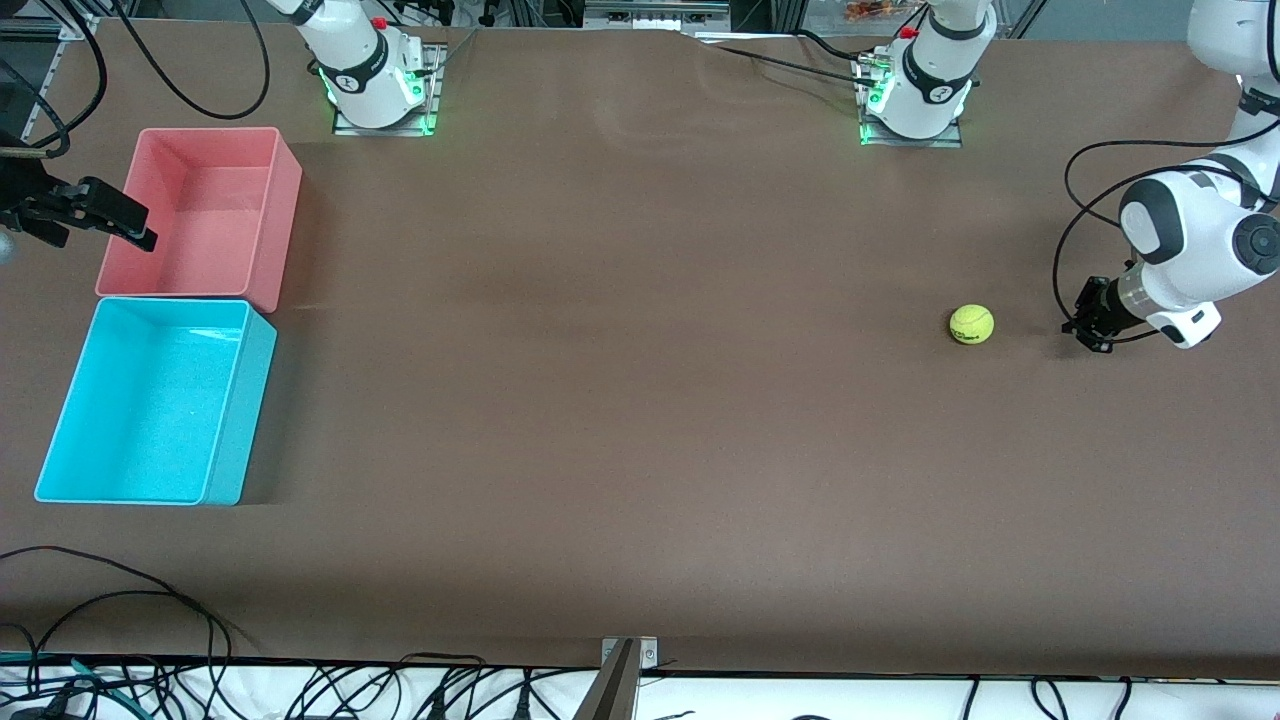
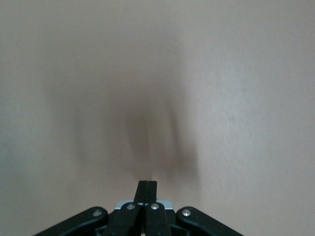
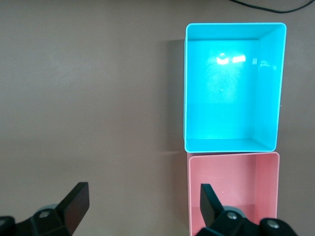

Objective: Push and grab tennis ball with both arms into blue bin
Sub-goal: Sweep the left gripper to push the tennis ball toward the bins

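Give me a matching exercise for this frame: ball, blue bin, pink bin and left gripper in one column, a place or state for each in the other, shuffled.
Things:
1. ball
2. blue bin
3. pink bin
4. left gripper

Places or states:
A. empty, at the right arm's end of the table, nearest the front camera
B. shut, low at the table beside the ball
C. empty, next to the blue bin, farther from the front camera
D. loose on the table toward the left arm's end

Pairs: 1-D, 2-A, 3-C, 4-B
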`<control>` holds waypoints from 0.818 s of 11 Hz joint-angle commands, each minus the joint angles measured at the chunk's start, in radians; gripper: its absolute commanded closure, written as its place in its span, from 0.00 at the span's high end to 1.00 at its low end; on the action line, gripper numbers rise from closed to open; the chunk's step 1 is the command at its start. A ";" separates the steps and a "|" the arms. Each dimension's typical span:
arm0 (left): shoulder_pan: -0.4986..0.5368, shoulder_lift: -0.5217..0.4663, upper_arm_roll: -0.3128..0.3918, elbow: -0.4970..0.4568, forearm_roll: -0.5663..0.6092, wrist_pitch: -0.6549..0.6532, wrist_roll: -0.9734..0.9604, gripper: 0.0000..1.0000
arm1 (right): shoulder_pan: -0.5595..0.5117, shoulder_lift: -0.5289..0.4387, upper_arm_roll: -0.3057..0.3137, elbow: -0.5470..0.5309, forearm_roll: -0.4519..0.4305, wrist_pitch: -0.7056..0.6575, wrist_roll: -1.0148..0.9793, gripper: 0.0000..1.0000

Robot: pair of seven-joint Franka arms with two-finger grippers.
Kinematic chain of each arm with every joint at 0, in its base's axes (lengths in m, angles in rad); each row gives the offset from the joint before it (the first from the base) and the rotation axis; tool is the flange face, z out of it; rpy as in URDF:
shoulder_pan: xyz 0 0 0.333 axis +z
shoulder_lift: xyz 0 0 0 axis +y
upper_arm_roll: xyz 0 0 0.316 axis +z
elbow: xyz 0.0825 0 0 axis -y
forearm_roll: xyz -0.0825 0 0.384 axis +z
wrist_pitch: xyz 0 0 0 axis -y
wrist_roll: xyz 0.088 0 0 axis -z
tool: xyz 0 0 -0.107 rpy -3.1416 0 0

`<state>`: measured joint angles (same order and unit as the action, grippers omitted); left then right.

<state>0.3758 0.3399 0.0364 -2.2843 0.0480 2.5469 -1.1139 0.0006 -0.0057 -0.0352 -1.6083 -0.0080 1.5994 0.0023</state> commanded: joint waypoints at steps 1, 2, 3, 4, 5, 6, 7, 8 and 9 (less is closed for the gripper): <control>0.023 -0.001 -0.042 -0.030 0.043 0.024 -0.081 0.00 | 0.002 -0.007 0.003 0.002 -0.012 0.001 -0.001 1.00; 0.023 -0.010 -0.073 -0.070 0.043 0.027 -0.134 0.00 | 0.001 -0.007 0.001 0.002 -0.012 -0.001 -0.001 1.00; 0.025 -0.039 -0.111 -0.123 0.043 0.039 -0.185 0.00 | 0.001 -0.007 0.001 0.002 -0.012 -0.001 -0.001 1.00; 0.025 -0.059 -0.172 -0.171 0.041 0.064 -0.273 0.00 | 0.001 -0.007 0.001 0.004 -0.012 -0.001 -0.001 1.00; 0.025 -0.062 -0.241 -0.187 0.041 0.065 -0.372 0.00 | 0.001 -0.007 0.001 0.004 -0.012 -0.002 -0.001 1.00; 0.025 -0.064 -0.316 -0.182 0.043 0.062 -0.470 0.00 | 0.001 -0.007 0.000 0.004 -0.012 -0.004 -0.004 1.00; 0.012 -0.058 -0.401 -0.176 0.043 0.061 -0.618 0.00 | 0.001 -0.007 0.001 0.004 -0.012 -0.004 -0.001 1.00; -0.032 -0.056 -0.502 -0.156 0.044 0.055 -0.796 0.00 | 0.001 -0.007 0.001 0.004 -0.013 -0.004 -0.001 1.00; -0.050 -0.062 -0.536 -0.129 0.046 0.024 -0.846 0.00 | 0.001 -0.007 0.001 0.004 -0.013 -0.004 -0.001 1.00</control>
<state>0.3795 0.3073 -0.3845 -2.4372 0.0664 2.5999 -1.7351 0.0013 -0.0057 -0.0351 -1.6083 -0.0081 1.5999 0.0023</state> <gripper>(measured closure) 0.991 0.000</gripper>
